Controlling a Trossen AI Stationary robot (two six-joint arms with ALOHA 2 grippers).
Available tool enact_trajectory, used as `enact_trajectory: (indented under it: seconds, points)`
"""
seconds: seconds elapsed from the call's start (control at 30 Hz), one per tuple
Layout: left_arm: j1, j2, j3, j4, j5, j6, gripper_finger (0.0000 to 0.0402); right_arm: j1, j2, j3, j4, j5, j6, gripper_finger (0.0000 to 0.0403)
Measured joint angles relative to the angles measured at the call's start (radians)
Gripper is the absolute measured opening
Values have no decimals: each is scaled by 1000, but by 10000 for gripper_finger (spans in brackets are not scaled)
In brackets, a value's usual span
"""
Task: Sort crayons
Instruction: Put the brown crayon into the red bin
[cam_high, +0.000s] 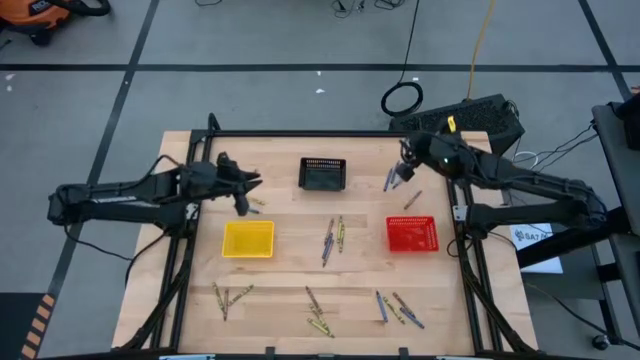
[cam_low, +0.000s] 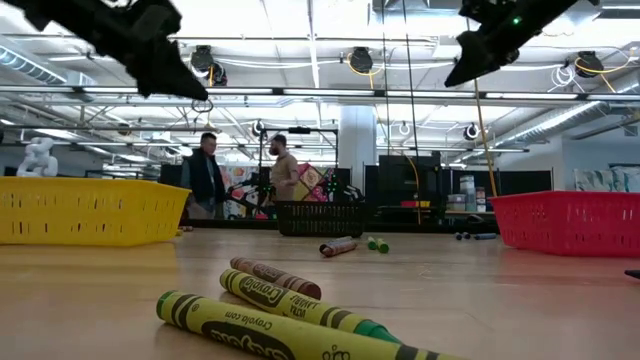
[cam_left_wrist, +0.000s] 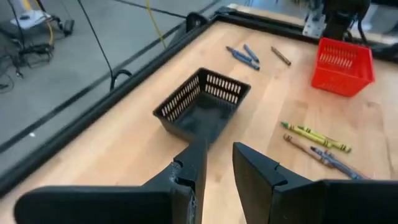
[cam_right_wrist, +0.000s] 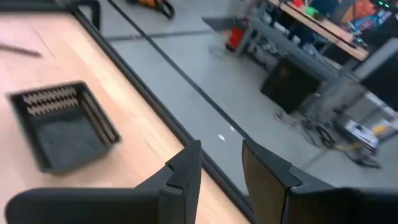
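Light, stiff, paper-wrapped thin wax crayons (cam_high: 332, 240), apt to roll and snap, best pinched mid-length; left tool (cam_high: 243, 203) and right tool (cam_high: 399, 174) both apart, empty.

We see the crayons (cam_high: 331, 240) lying flat in loose clusters on the wood: a blue-grey, olive and brown bunch at the centre, olive ones front left (cam_high: 227, 296), olive ones front middle (cam_high: 316, 312), blue and olive front right (cam_high: 396, 309). Blue ones (cam_high: 390, 179) and a brown one (cam_high: 412, 200) lie farther back.
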Motion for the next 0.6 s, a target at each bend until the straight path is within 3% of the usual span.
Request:
enact_trajectory:
  seconds: [0.1, 0.33, 0.6]
  points:
    - [12, 60, 78, -25, 0, 66, 83, -31, 33, 53, -74, -6, 2, 102]
    - [28, 87, 116, -48, 0, 190, 83, -59, 73, 156, -209, -257, 128, 102]
    - [28, 87, 116, -68, 0, 195, 83, -59, 77, 174, -434, -289, 297, 102]
